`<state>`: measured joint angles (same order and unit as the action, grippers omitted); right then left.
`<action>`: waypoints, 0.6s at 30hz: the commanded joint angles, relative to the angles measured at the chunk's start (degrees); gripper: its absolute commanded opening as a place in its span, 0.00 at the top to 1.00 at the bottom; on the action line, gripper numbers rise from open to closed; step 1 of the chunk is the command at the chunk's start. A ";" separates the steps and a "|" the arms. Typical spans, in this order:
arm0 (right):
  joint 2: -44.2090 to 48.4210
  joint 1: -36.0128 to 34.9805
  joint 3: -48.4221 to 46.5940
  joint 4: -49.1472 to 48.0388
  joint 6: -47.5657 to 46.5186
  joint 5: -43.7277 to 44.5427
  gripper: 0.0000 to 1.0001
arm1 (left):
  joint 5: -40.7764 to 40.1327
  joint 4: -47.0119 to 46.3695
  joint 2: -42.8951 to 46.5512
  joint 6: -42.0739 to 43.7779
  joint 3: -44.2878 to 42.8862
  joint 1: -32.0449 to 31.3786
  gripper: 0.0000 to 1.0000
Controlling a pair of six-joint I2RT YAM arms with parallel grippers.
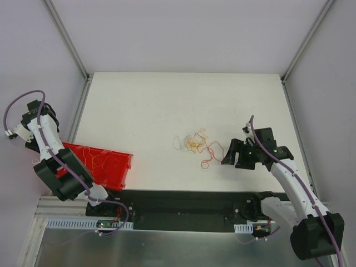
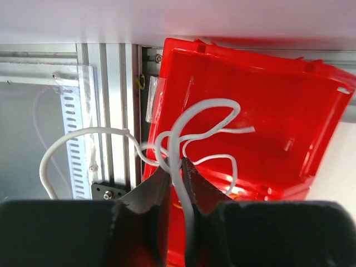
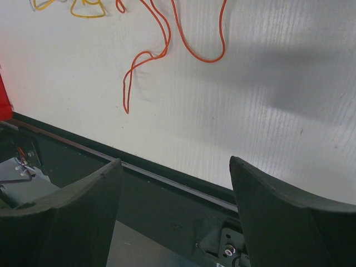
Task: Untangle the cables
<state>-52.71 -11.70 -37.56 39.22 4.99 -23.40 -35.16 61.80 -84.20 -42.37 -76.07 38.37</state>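
Observation:
The cables (image 1: 193, 143) lie as a small tangle of yellow, whitish and red strands on the white table, with a red strand (image 1: 208, 157) trailing toward the near edge. My right gripper (image 1: 232, 156) is open and empty, just right of that strand. In the right wrist view its gripper (image 3: 175, 162) hangs over the table's front edge, with the red strand (image 3: 167, 53) and yellow loops (image 3: 86, 11) ahead. My left gripper (image 2: 173, 164) is shut on a curled white cable (image 2: 206, 105) over the red bin (image 2: 278, 100). In the top view the left arm hides the left gripper.
The red bin (image 1: 114, 169) sits at the table's near-left corner, with an orange-yellow strand (image 1: 95, 158) inside. A dark rail (image 1: 183, 203) runs along the front edge between the arm bases. An aluminium frame (image 2: 105, 100) lies left of the bin.

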 commanded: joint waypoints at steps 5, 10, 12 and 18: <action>-0.20 0.37 0.30 -0.99 -1.22 -1.56 0.21 | -3.96 -8.01 -0.17 2.55 8.39 0.74 0.69; -0.29 0.28 0.47 -1.08 -1.30 -1.83 0.21 | -1.59 -8.45 1.14 4.49 8.57 0.65 0.46; -0.46 0.28 0.38 -1.08 -1.22 -2.00 0.21 | -0.01 -8.71 2.02 5.10 8.66 0.65 0.41; -0.56 0.28 0.47 -1.08 -1.30 -2.35 0.21 | 4.91 -8.63 4.66 6.42 8.84 0.39 0.23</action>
<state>-53.28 -11.70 -37.56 39.20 4.84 -24.47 -33.50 52.97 -83.50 -37.41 -67.55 38.35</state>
